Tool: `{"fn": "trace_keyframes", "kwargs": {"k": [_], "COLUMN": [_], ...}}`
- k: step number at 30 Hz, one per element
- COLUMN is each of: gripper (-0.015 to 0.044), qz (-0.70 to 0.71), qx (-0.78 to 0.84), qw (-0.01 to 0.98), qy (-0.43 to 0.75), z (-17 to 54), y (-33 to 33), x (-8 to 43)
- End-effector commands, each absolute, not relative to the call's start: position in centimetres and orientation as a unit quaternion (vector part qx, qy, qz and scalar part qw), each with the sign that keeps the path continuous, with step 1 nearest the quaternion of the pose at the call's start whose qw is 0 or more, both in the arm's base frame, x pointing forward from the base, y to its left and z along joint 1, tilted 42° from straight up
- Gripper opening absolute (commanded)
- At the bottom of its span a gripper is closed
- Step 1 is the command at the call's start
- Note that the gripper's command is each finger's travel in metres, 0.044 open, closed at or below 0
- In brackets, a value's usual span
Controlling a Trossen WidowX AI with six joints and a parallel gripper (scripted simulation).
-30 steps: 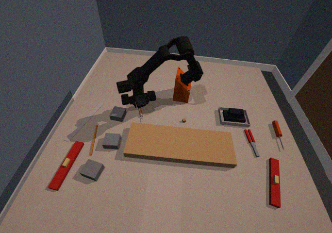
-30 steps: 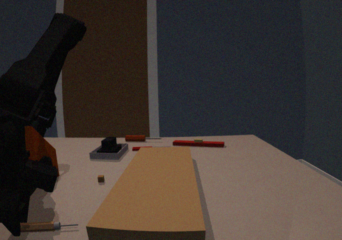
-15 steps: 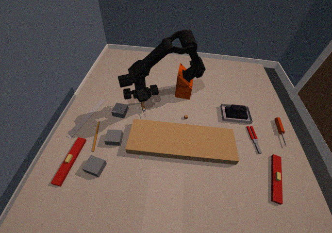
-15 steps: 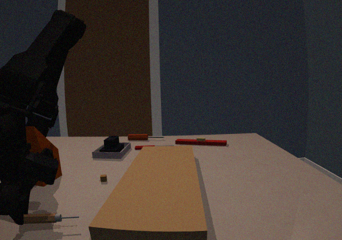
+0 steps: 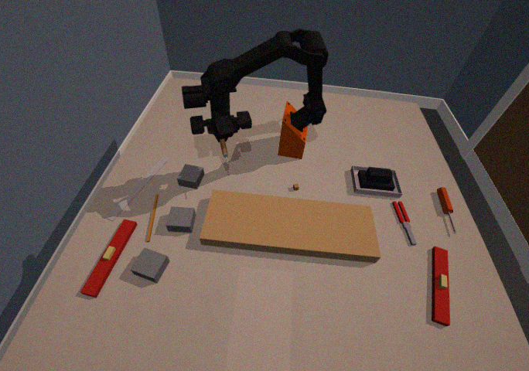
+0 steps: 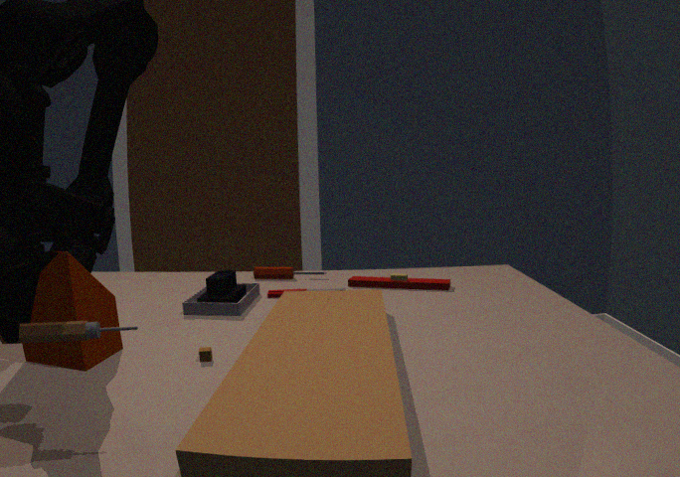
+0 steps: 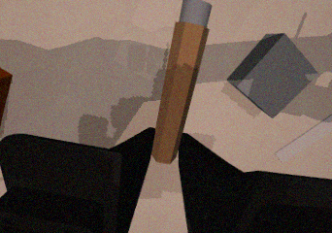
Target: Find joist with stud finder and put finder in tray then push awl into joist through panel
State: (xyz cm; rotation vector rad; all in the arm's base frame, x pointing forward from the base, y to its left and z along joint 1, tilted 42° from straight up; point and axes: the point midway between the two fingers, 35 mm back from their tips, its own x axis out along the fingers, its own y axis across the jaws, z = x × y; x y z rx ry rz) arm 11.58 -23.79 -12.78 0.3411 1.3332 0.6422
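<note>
My gripper (image 5: 223, 137) (image 6: 12, 339) (image 7: 167, 136) is shut on the wooden handle of the awl (image 5: 223, 147) (image 6: 57, 331) (image 7: 180, 87). The awl is held above the table, lying about level, its metal tip pointing toward the floor panel's side. The floor panel (image 5: 288, 227) (image 6: 318, 371) is a tan slab lying flat; no hole shows in its top, and the joist is hidden. The black stud finder (image 5: 376, 179) (image 6: 221, 285) sits inside the grey tray (image 5: 374, 192) (image 6: 209, 309), left of the panel's far end in the exterior view.
Grey blocks (image 5: 190, 176) (image 5: 180, 219) (image 5: 150, 263) (image 7: 281, 75) stand left of the panel, near a pencil (image 5: 152, 219) and a red level (image 5: 118, 244). A tiny cube (image 5: 295, 187) (image 6: 205, 354) lies behind the panel. Red-handled pliers (image 5: 404, 222), a screwdriver (image 5: 445, 200) and another level (image 5: 440, 301) lie right.
</note>
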Motion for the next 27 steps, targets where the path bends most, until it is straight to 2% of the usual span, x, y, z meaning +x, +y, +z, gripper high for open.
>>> {"fn": "trace_keyframes", "kwargs": {"k": [1, 13, 27], "gripper": [0.0000, 0.0000, 0.0000], "qz": [0.299, 0.327, 0.312], "qx": [0.118, -0.149, -0.417], "qw": [0.721, 0.655, 0.510], "qy": [0.613, 0.665, 0.685], "z": [-12.4, -11.2, -7.0], "y": [-24.2, -26.7, -29.5], "x": [11.6, 13.5, 17.0]}}
